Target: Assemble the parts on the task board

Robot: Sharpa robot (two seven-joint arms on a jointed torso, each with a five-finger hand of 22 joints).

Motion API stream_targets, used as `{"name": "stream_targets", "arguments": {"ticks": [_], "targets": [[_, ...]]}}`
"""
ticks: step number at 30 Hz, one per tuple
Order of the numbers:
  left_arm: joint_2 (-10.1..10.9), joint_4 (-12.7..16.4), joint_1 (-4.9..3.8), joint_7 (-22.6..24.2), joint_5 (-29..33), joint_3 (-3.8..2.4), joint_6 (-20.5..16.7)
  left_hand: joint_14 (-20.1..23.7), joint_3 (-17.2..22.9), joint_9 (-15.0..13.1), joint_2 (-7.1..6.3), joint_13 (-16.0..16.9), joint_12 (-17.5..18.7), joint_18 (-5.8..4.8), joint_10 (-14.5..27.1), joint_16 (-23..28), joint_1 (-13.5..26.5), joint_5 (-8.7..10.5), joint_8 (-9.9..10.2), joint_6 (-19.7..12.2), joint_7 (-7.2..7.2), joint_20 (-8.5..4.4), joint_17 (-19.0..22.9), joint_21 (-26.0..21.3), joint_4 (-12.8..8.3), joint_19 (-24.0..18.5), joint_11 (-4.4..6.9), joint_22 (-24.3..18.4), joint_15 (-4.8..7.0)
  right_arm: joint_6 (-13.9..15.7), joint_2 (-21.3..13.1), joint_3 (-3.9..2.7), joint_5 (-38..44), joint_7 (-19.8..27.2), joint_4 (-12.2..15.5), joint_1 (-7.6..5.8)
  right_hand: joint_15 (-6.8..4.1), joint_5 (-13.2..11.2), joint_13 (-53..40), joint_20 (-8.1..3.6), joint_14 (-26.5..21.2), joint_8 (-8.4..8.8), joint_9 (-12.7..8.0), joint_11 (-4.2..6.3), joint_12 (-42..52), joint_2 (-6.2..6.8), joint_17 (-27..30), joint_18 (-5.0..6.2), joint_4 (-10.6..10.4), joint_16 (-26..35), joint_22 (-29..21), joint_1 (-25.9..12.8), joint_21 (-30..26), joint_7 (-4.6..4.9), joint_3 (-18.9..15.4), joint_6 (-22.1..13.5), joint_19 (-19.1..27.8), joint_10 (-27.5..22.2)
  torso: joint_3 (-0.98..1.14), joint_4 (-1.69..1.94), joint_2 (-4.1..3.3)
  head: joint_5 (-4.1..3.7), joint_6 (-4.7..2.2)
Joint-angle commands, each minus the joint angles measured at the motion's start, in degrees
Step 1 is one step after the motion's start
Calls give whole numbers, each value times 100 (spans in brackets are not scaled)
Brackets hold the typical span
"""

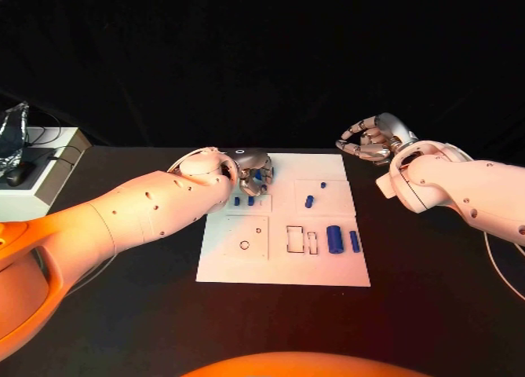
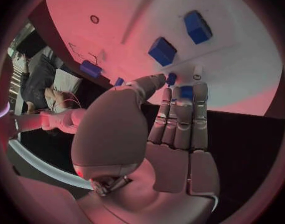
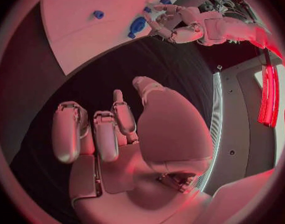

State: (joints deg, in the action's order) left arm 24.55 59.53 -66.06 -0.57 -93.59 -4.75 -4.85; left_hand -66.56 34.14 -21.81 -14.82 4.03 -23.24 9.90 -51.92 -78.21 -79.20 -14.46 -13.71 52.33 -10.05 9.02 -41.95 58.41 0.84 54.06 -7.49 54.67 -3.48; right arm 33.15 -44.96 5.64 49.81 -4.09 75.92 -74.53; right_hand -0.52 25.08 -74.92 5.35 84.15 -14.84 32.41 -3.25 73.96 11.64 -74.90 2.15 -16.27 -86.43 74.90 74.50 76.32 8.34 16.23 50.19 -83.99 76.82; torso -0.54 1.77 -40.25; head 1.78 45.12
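My left robot hand reaches for a small blue part over the task board's far-left corner; my right robot hand hovers empty, fingers loosely curled, farther off.

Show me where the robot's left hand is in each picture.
Head view: left hand at the task board's far left corner.
Left wrist view: in the middle, fingertips over the board.
Right wrist view: across the table, at the board's edge.
Shared landmark: the white board.
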Motion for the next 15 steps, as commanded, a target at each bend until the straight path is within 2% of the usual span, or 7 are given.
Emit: {"name": "stream_targets", "arguments": {"ticks": [1, 15], "targets": [[-23, -8, -1, -98, -100, -1, 43, -22, 35, 7, -5, 5, 22, 10, -44, -20, -40, -12, 23, 7, -18, 2, 9, 39, -7, 39, 0, 6, 7, 18, 4, -2, 62, 81, 14, 2, -34, 16, -15, -31, 374, 12, 9, -13, -15, 29, -682, 91, 3, 17, 764, 25, -36, -12, 26, -47, -75, -42, 4, 6, 9, -6, 11], [-80, -74, -2, -129, -107, 2, 189, -112, 246, 68, 31, 39, 8, -15, -258, -131, -60, 9, 74, 120, 2, -18, -86, 230, -28, 129, 32, 174, 30, 12, 7, -2, 62, 74, 20, 2, -35, 17, -2, -32, 376, 12, 12, -12, -29, 33, -689, 91, 3, 15, 764, 25, -38, -12, 34, -46, -76, -45, 2, 6, 9, -12, 32]]}}
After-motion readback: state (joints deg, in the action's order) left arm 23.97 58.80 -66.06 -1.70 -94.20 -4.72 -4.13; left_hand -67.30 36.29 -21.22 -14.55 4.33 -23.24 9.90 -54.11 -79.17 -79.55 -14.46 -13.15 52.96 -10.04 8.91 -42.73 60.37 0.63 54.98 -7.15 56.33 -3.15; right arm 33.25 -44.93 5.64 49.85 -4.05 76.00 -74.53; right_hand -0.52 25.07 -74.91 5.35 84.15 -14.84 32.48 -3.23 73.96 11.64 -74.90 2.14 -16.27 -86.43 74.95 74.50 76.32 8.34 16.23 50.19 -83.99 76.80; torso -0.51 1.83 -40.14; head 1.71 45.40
